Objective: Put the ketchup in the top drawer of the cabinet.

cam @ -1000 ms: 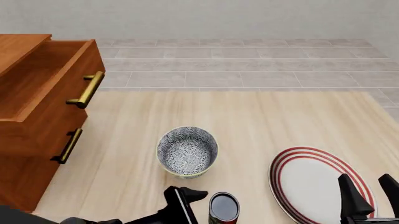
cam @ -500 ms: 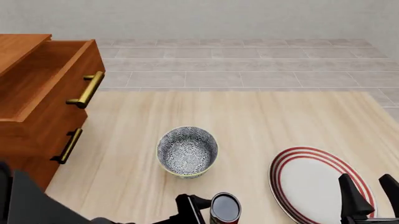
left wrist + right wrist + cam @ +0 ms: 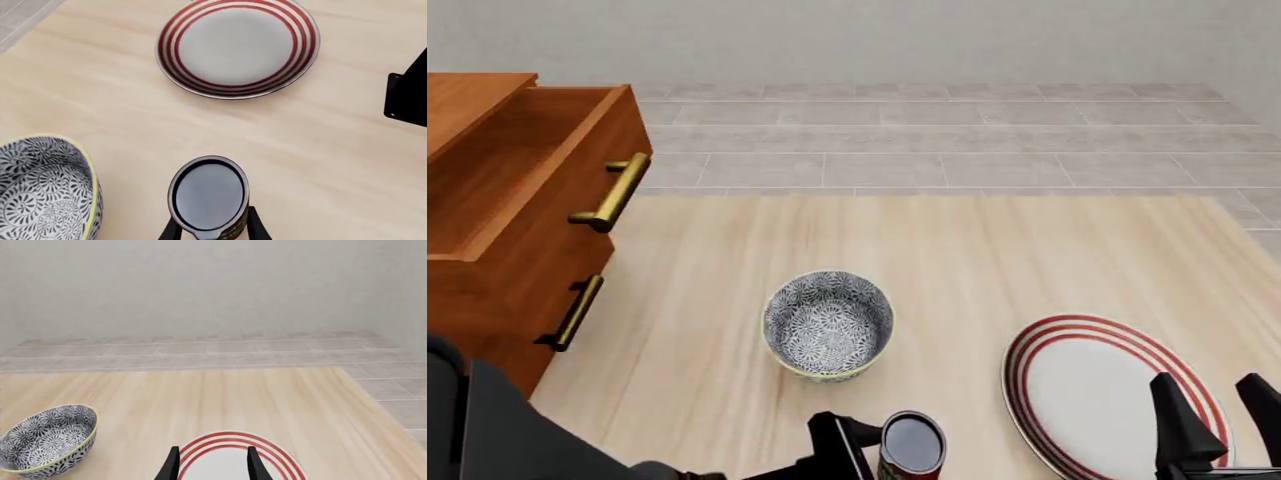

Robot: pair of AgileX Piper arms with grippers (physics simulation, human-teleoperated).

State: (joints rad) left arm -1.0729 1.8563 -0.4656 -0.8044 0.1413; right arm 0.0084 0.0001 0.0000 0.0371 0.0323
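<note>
left gripper: pinching ketchup
right gripper: sitting spread above plate
top drawer: standing open

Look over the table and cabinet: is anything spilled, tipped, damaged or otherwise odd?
Nothing stands out. The ketchup stands upright between the left gripper's fingers, the bowl and plate sit level and intact, and the top drawer is open, which suits the task.
</note>
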